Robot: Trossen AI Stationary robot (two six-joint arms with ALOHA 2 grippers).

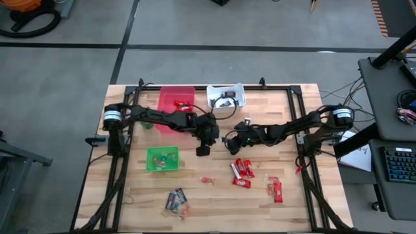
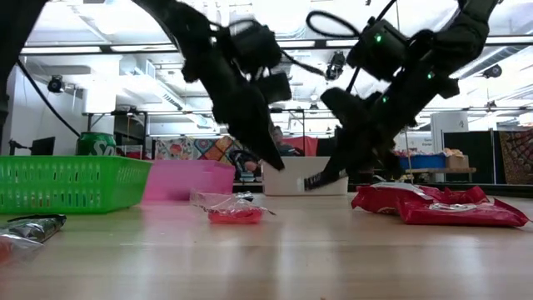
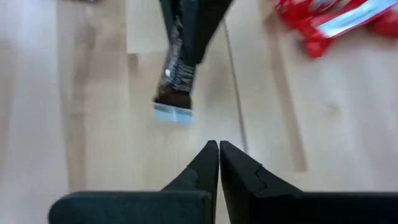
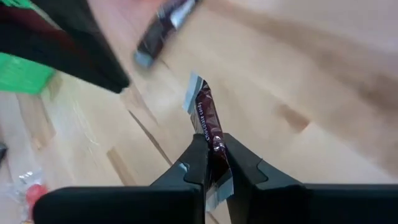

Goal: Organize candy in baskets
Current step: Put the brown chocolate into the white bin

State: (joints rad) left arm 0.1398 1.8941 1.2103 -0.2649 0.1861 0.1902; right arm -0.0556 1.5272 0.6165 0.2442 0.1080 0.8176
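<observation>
Right end effector is clamped on a dark mini bar at bench centre; left end effector sits shut just at its 9 o'clock. Grip is on one end only, so a fast swing could drop it or clip that arm.

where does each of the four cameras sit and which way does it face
High: above the table, looking straight down; both arms, three baskets.
Low: at tabletop height, looking level across; both arms drop in from above.
Left wrist: on the left arm, looking down past the shut left gripper at the wood.
Right wrist: on the right arm, past the right gripper pinching a dark mini bar.
Shared: the left wrist view shows that same bar; the green basket is in high and low views.
</observation>
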